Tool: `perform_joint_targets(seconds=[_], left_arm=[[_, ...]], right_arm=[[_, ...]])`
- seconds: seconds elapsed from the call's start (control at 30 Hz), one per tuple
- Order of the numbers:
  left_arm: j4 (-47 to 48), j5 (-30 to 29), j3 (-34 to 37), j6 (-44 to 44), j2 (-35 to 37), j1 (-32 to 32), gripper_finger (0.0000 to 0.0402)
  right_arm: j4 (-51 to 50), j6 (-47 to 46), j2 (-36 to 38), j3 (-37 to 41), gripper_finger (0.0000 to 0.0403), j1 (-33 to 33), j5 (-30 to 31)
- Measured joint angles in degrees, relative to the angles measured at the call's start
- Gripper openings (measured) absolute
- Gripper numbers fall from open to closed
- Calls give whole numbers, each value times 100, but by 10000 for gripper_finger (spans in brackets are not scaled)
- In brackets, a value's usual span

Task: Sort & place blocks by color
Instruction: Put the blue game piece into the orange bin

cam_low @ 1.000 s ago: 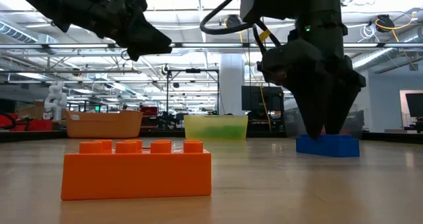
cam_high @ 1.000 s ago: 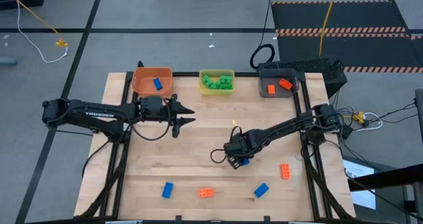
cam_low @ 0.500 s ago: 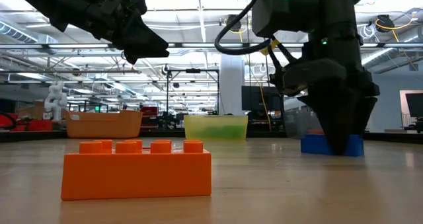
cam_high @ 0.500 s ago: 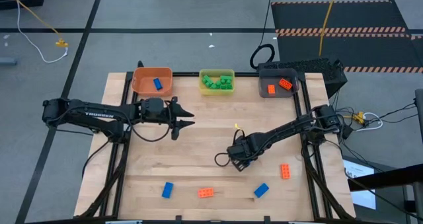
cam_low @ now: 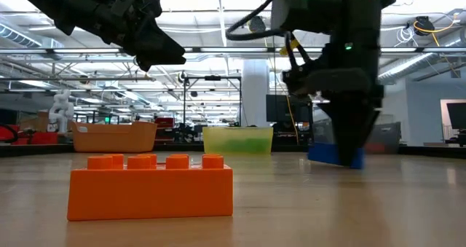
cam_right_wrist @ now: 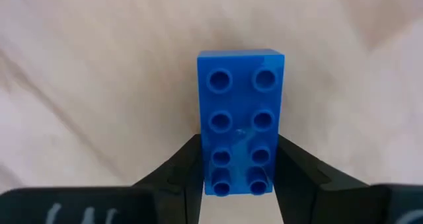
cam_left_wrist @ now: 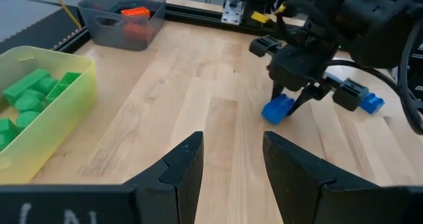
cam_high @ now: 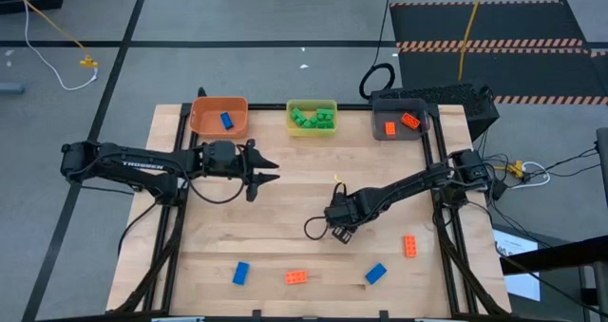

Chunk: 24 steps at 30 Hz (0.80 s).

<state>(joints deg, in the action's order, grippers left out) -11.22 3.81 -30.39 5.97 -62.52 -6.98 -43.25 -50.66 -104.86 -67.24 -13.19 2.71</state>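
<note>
My right gripper [cam_high: 339, 229] is down near the middle of the table and shut on a blue block [cam_right_wrist: 241, 121], which also shows in the low view [cam_low: 331, 154] and in the left wrist view [cam_left_wrist: 277, 108]. My left gripper [cam_high: 271, 168] hovers open above the table's left half, near the bins, and touches nothing. Loose on the table's near part lie two blue blocks [cam_high: 240, 273] [cam_high: 375, 274] and two orange blocks [cam_high: 295, 277] [cam_high: 409, 246]. One orange block [cam_low: 151, 185] fills the low view's foreground. My right gripper pinches the blue block between its two fingers [cam_right_wrist: 185, 164], one on each long side, near one end of the block [cam_right_wrist: 241, 174]. The fingers come from above, pointing down, with the studs facing up. The block is tilted and raised a little off the wood.
Along the far edge stand an orange bin [cam_high: 219, 117] holding a blue block, a yellow bin [cam_high: 312, 116] with several green blocks, and a grey bin [cam_high: 399, 123] with orange blocks. Bare wood lies between the two grippers and the bins.
My right gripper went down over the blue block, which lay flat on the table, and took hold of it. The block has since come up slightly, tipped, and shifted a little toward the table's left. My left arm kept still.
</note>
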Motion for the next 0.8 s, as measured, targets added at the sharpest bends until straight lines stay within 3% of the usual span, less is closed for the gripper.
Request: perform_joint_targets(seconds=[0.23, 0.4, 0.6, 0.8], left_arm=[[-5, -3, 0, 6, 48, 0, 157], [-97, -17, -7, -34, 281, 0, 157], [199, -246, -9, -325, 450, -8, 157], [411, -929, -9, -1327, 400, 1, 157]], right_arm=[[972, 1127, 13, 0, 121, 588, 774], [2447, 2207, 15, 2, 121, 1223, 766], [4117, 3471, 15, -2, 121, 1799, 12], [4826, 4392, 15, -2, 121, 1958, -609]])
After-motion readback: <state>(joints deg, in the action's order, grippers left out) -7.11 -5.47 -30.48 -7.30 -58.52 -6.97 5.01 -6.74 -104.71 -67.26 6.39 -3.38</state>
